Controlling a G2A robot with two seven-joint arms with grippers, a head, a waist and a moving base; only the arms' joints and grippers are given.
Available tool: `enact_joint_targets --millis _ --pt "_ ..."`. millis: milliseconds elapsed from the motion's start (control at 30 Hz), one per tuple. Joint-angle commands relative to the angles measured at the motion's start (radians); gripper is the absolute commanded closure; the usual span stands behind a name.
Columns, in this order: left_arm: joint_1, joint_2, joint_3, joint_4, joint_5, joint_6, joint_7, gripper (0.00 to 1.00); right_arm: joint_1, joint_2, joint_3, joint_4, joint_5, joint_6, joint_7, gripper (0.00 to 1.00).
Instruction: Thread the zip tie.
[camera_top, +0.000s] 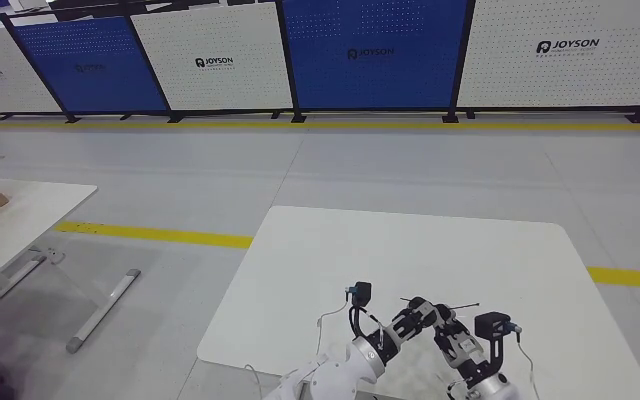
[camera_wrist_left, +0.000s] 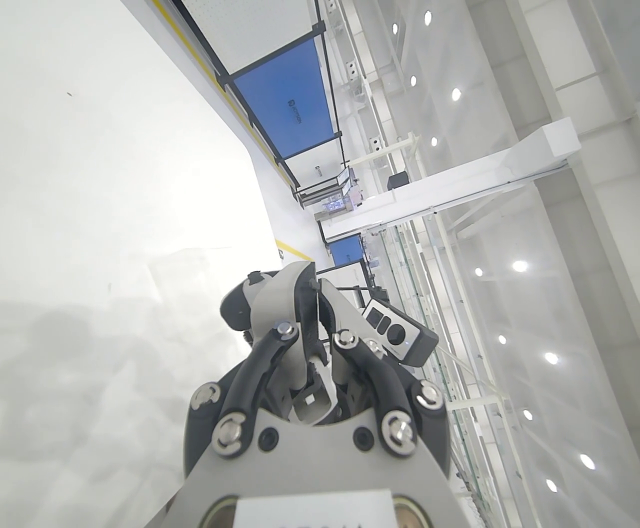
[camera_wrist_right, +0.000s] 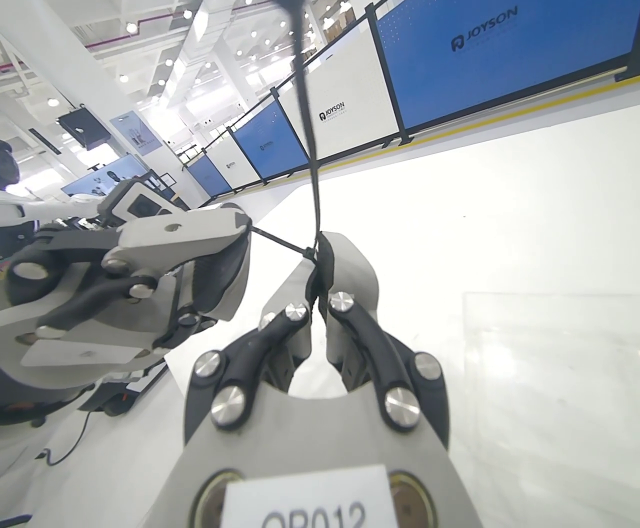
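Note:
A black zip tie (camera_wrist_right: 306, 100) is held between both grippers, well above the near part of the white table (camera_top: 400, 250). My right gripper (camera_wrist_right: 320, 255) is shut on it at its head, and the long strap rises away from the fingers. My left gripper (camera_wrist_right: 240, 232) is shut on the thin tail, which runs straight to the head. In the left wrist view the thin strap (camera_wrist_left: 317, 310) lies pinched in my left gripper (camera_wrist_left: 312, 282). From above, the two grippers (camera_top: 422, 320) meet tip to tip, with the zip tie (camera_top: 455, 305) sticking out sideways.
A second white table (camera_top: 30, 215) stands to the far left across bare floor. Blue and white panel fences (camera_top: 370, 55) line the back behind a yellow floor line. The table's front edge (camera_top: 230, 365) is close to the grippers.

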Motion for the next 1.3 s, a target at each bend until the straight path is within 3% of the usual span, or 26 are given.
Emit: enact_joint_targets --millis 0,567,733,800,867,1033,1267 --pt "0.002 0.000 0.000 -0.003 0.001 -0.003 0.001 1.00 0.001 0.000 -0.001 0.001 0.000 0.000 0.001 1.00" --pt "0.017 0.004 0.002 -0.032 0.013 -0.031 0.010 1.00 0.007 -0.001 -0.010 0.013 -0.017 -0.003 0.008 1.00" --pt "0.018 0.005 0.003 -0.036 0.023 -0.024 0.022 1.00 0.003 -0.002 -0.005 0.013 0.004 -0.013 -0.007 1.00" --pt "0.015 0.004 0.005 -0.030 0.020 -0.020 0.023 1.00 -0.001 -0.001 0.002 0.013 0.015 -0.016 -0.014 0.82" --pt "0.012 0.003 0.005 -0.024 0.016 -0.018 0.023 1.00 -0.003 0.000 0.009 0.013 0.021 -0.021 -0.015 0.76" --pt "0.011 0.003 0.006 -0.018 0.011 -0.016 0.026 1.00 -0.010 0.001 0.020 0.014 0.024 -0.023 -0.019 0.69" --pt "0.011 0.003 0.008 -0.018 0.014 -0.013 0.030 1.00 -0.016 0.001 0.026 0.008 0.023 -0.025 -0.025 0.73"
